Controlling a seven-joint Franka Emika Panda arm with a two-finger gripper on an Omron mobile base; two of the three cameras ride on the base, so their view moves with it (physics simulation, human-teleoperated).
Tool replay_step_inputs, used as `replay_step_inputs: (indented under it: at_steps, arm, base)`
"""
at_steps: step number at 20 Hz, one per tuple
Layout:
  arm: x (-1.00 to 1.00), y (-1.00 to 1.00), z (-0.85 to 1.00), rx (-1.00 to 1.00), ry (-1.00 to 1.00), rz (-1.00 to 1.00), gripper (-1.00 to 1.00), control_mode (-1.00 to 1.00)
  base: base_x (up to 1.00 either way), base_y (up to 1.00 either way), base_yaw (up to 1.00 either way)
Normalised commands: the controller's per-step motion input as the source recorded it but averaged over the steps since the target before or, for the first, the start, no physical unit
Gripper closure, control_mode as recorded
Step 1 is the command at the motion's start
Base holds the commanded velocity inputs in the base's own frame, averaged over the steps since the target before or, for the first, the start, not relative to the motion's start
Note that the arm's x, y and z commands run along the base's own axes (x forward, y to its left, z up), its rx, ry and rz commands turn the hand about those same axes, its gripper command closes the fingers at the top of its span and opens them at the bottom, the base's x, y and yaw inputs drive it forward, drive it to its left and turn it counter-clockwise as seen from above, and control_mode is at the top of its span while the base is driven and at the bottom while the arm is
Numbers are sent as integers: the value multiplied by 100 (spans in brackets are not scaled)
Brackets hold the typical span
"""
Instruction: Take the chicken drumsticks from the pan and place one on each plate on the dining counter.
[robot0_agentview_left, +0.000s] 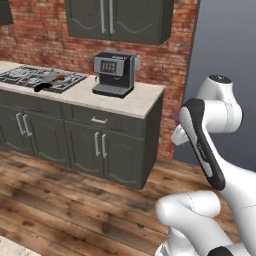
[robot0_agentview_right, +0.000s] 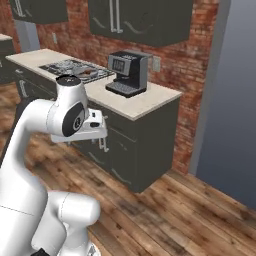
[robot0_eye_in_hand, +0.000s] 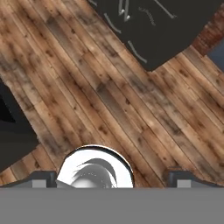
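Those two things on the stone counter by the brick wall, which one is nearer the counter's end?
The black coffee machine; it stands close to the counter's free end, while the gas hob, with the pan on it, lies farther along.

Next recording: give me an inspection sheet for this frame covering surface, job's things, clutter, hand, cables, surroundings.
Surface: beige stone counter with built-in gas hob, on dark cabinets.
Job's things: pan on the hob, black handle toward the front; something orange-brown in it, too small to count. Plates: nothing seen.
Clutter: coffee machine to the right of the hob.
Hand: hand points down at the wood floor, fingers wide apart, nothing between them.
Cables: nothing seen.
Surroundings: brick wall, upper cabinets, grey wall panel.
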Motion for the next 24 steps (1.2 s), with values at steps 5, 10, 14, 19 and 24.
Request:
replay_step_inputs:
  at_steps: [5,10,14,19,24]
  arm:
    - [0,0,0,0,0,0,-100,100]
    - [0,0,0,0,0,0,-100,100]
    - [0,0,0,0,0,0,-100,100]
    - [0,0,0,0,0,0,-100,100]
    - [0,0,0,0,0,0,-100,100]
  base:
    - [100,27,10]
    - [100,65,-1]
    - [100,83,-12]
    - [100,78,-23]
    - [100,45,-20]
